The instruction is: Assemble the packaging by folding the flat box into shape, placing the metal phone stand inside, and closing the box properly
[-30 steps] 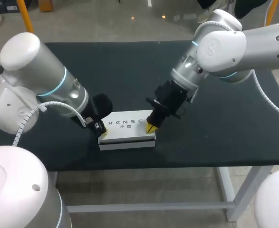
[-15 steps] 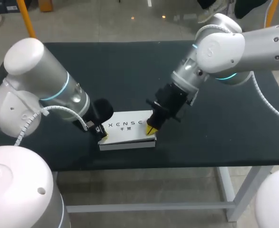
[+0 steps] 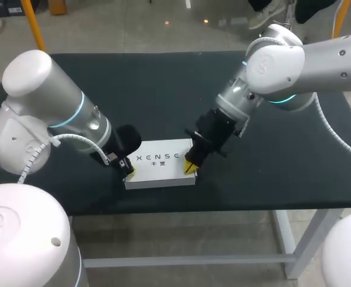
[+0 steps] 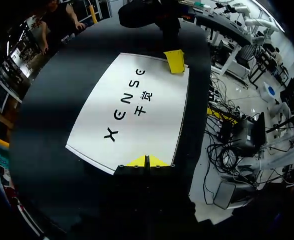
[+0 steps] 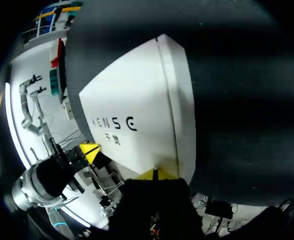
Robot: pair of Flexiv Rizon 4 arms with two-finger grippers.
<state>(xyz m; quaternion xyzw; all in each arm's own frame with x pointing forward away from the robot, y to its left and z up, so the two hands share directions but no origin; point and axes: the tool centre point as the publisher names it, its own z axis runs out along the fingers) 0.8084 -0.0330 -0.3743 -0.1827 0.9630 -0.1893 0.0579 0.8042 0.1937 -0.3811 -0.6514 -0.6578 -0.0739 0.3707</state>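
The white box (image 3: 160,162) lay flat and closed on the dark table (image 3: 163,89), near the front edge. Its printed lid faced up and its long side ran across between our two arms. We saw no flap standing open in any view. The metal phone stand was not visible, and we could not tell whether it was inside.

Our left gripper (image 3: 129,172) rested on the lid at the box's left end. In the left wrist view its two yellow tips met along a thin seam, fully closed with nothing between them. They touched the lid just inside its near edge.

Our right gripper (image 3: 191,167) rested on the opposite end, at the front right corner of the lid. In the right wrist view its tips were likewise pressed together and held nothing. They sat beside the fold line where the lid met the side wall.

We judged that both grippers served as blunt pressing tools rather than clamps, since closed tips give a firm point for pushing the lid down. One at each end would seat the lid evenly and stop the box sliding or tipping. We assessed the task as at its closing step, with only the seating of the lid left to confirm.
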